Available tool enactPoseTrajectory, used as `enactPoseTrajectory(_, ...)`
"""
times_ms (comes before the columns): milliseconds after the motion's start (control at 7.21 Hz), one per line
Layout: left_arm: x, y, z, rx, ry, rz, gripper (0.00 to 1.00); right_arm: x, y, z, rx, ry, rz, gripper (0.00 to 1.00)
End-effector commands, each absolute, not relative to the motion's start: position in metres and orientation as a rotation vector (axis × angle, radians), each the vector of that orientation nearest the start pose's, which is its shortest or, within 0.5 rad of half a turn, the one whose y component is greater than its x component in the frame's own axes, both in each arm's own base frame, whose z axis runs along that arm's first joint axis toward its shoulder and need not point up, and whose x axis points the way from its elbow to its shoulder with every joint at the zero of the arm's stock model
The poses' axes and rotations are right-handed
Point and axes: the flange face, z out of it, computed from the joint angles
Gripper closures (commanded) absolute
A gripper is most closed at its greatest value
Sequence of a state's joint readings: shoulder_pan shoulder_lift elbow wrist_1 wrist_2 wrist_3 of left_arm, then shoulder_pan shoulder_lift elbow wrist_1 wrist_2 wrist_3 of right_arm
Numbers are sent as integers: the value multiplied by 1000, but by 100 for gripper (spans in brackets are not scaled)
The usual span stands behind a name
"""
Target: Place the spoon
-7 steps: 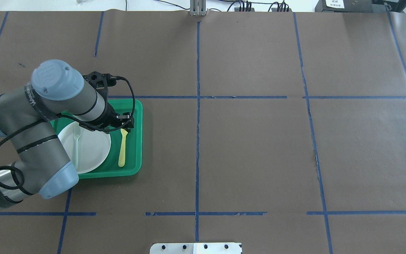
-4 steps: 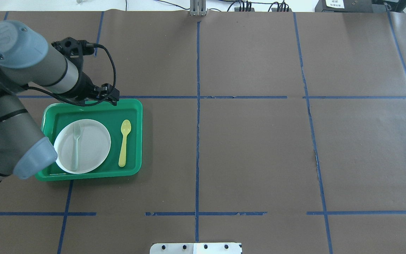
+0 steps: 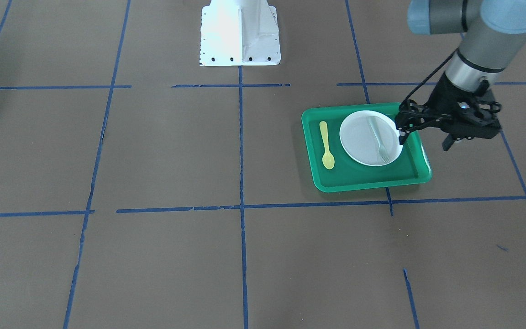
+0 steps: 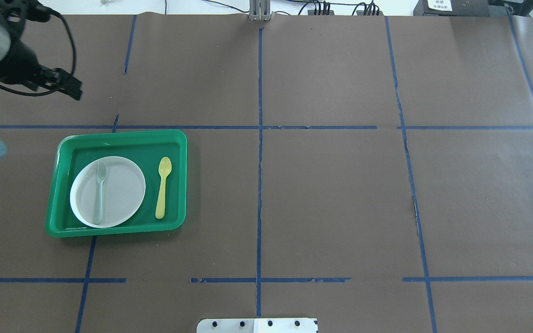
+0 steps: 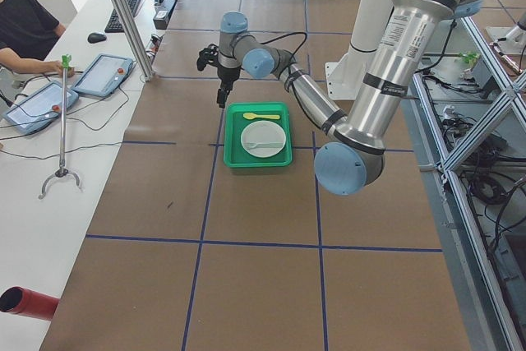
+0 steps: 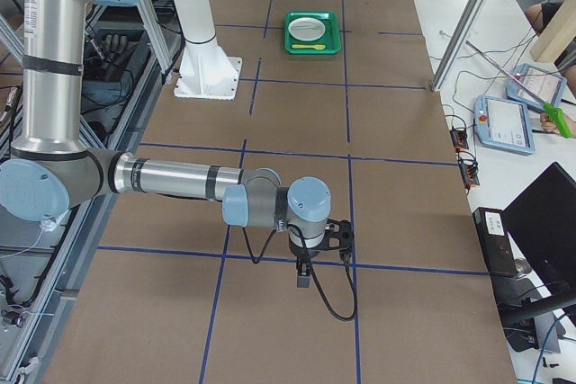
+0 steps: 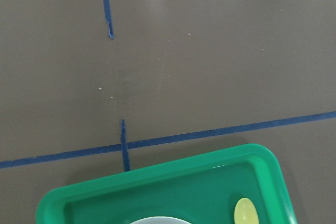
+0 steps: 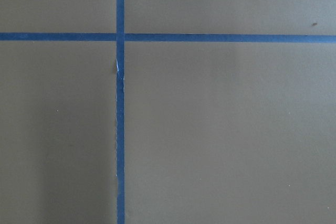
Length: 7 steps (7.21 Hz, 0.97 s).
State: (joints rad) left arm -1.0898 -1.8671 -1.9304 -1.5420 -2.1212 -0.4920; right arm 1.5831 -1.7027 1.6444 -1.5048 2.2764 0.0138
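Locate the spoon [image 4: 163,187] flat on the floor of the green tray [image 4: 123,134], in the strip to the robot's right of the white plate [image 4: 123,185], just beside the plate rim but not touching it. Read the orientation from the overhead view: handle toward the robot, oval bowl toward the far edge of the tray, roughly parallel to the pale fork [image 4: 99,192] lying on the plate.

Find the left gripper [image 3: 424,140] raised above the table [image 4: 340,194], beyond the far left corner of the tray in the overhead view. Confirm the jaws spread wide and empty, with one finger [image 3: 402,135] seen in front of the plate rim in the front-facing view. Treat the spoon as well apart from those jaws: on the opposite side of the plate, outside the gap, in contact with neither finger. Check the left wrist view for the far rim of the tray and, at the bottom edge, the tip of the spoon bowl.

Find the right gripper [image 6: 304,274] far down the table, over a bare stretch near a crossing of blue tape lines [image 8: 120,77], visible in the right side view only. Record its jaw state as impossible to tell. Regard the spoon as well apart from it, at the other end of the table
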Motion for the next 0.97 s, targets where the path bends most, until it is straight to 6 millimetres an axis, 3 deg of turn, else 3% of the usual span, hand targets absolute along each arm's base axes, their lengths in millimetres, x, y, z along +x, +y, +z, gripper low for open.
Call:
enactPoseTrajectory(0,44,-538,477,222,753,219,0,74,-435,682,7,-706,22,0)
enactPoseTrajectory(139,-21,-527,539,178,771,172,0,74,-435,682,7,-706,22,0)
enactPoseTrajectory(277,-63,-510,592,124,779,95,0,74,-435,682,7,-706,21,0)
enactPoseTrajectory(416,-72,-498,626,64,779,50,0,74,-435,682,7,-706,22,0)
enactPoseTrajectory(554,-79,-480,646,34,782,23,0,74,-435,682,7,-706,22,0)
enactPoseTrajectory(832,-91,-459,660,28,784,-5,0,74,-435,682,7,-706,22,0)
